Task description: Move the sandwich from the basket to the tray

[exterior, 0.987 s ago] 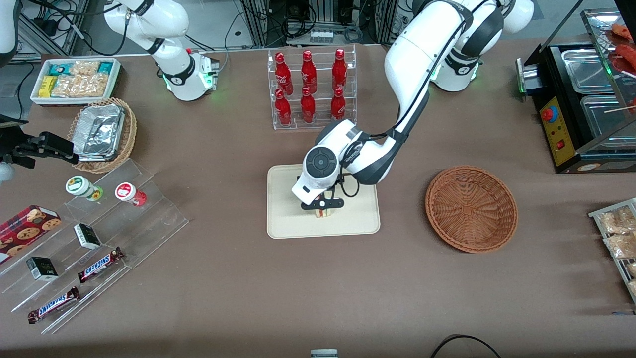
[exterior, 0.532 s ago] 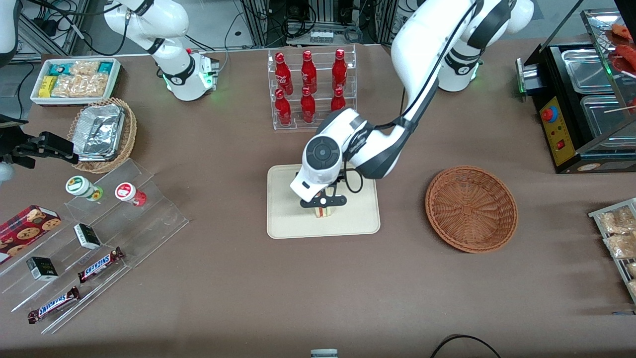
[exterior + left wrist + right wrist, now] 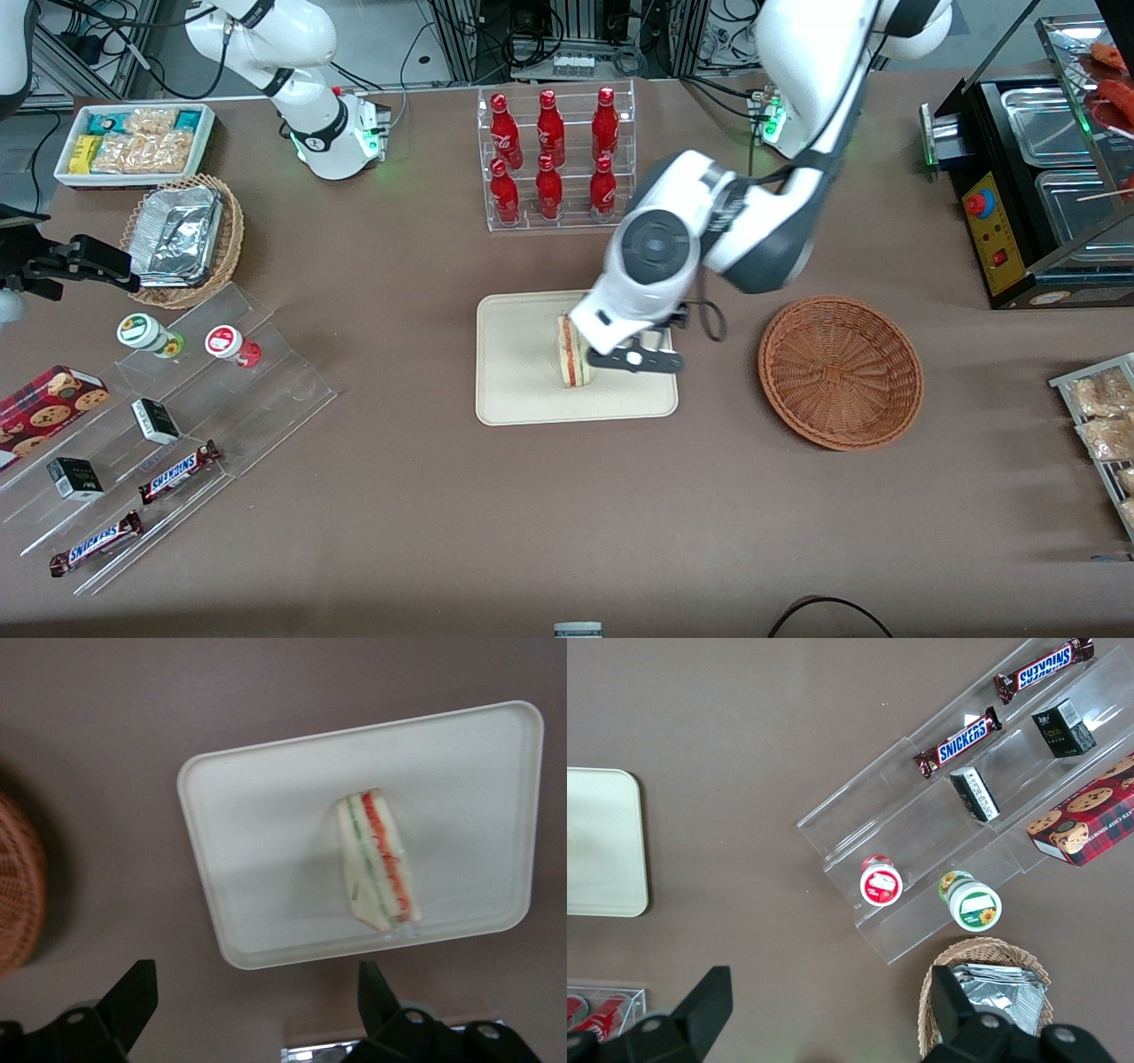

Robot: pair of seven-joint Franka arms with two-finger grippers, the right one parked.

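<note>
The sandwich [image 3: 571,352] lies on the cream tray [image 3: 514,372], a pale wedge with red, white and green layers along its cut edge; it also shows in the left wrist view [image 3: 376,859] on the tray [image 3: 257,842]. My left gripper [image 3: 636,358] is open and empty, raised above the tray's edge nearest the basket, clear of the sandwich. Its dark fingers [image 3: 133,997] stand wide apart in the wrist view. The reddish-brown wicker basket [image 3: 840,372] sits empty on the table toward the working arm's end; its rim shows in the wrist view [image 3: 18,886].
A clear rack of red bottles [image 3: 554,159] stands farther from the front camera than the tray. Toward the parked arm's end are a tan wicker basket with foil trays [image 3: 182,237], a white snack bin [image 3: 133,142] and acrylic steps with candy bars [image 3: 177,470]. A black food warmer [image 3: 1036,177] stands at the working arm's end.
My gripper has let go of the sandwich, risen and moved off toward the basket. The sandwich now lies free on the tray.
</note>
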